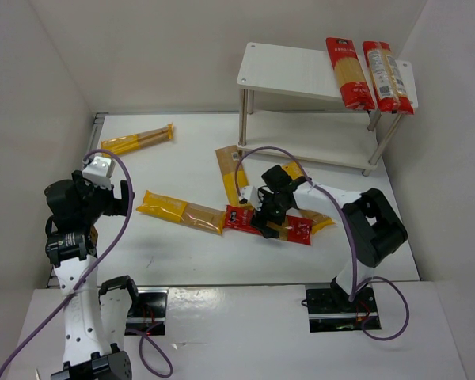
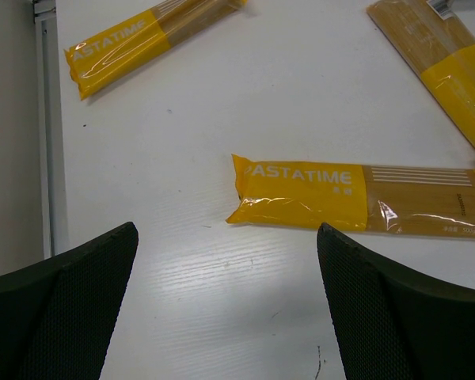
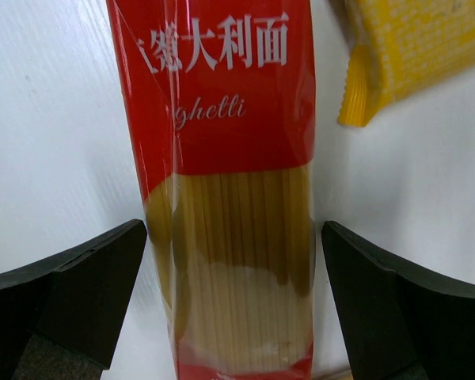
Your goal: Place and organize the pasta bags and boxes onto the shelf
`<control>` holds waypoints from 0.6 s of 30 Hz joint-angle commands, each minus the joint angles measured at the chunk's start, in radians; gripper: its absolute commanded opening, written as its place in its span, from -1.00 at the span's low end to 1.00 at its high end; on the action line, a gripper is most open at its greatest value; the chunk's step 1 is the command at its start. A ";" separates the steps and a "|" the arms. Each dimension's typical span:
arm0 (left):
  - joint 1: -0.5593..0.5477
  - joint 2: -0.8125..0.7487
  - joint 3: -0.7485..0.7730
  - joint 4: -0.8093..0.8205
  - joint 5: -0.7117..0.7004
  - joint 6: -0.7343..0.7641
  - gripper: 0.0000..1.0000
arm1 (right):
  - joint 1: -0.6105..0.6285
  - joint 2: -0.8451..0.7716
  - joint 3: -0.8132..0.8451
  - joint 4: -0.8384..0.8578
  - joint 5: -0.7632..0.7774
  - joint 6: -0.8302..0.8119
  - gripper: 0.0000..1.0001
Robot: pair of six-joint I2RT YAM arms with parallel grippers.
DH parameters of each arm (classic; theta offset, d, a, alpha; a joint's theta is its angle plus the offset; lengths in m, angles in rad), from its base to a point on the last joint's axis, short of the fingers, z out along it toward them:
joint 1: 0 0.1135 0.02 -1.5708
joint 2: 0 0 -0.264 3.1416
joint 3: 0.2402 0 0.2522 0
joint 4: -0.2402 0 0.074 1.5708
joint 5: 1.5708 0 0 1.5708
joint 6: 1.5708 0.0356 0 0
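The right claw (image 3: 231, 261), spread wide, is straddling the red spaghetti pack (image 3: 226, 142); next it is likely closing and lifting it to the shelf (image 1: 289, 67).

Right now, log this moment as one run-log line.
right gripper open, straddling red pack on table | left gripper open, near yellow pack | shelf top: two red packs

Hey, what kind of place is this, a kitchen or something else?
Probably a robot test cell: plain white walls box in a white table, left arm and right arm bolted at its near edge, small white shelf holding red spaghetti packs.
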 commanded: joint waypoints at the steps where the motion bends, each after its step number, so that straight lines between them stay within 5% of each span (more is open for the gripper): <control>1: 0.004 -0.011 -0.002 0.036 0.023 0.007 0.98 | -0.006 0.018 0.014 0.037 -0.024 -0.014 1.00; 14: 0.004 -0.002 -0.002 0.036 0.023 0.007 0.98 | 0.086 0.068 0.046 0.005 0.065 0.032 1.00; 18: 0.004 -0.002 -0.002 0.036 0.032 0.007 0.98 | 0.086 0.094 0.073 -0.017 0.111 0.041 0.86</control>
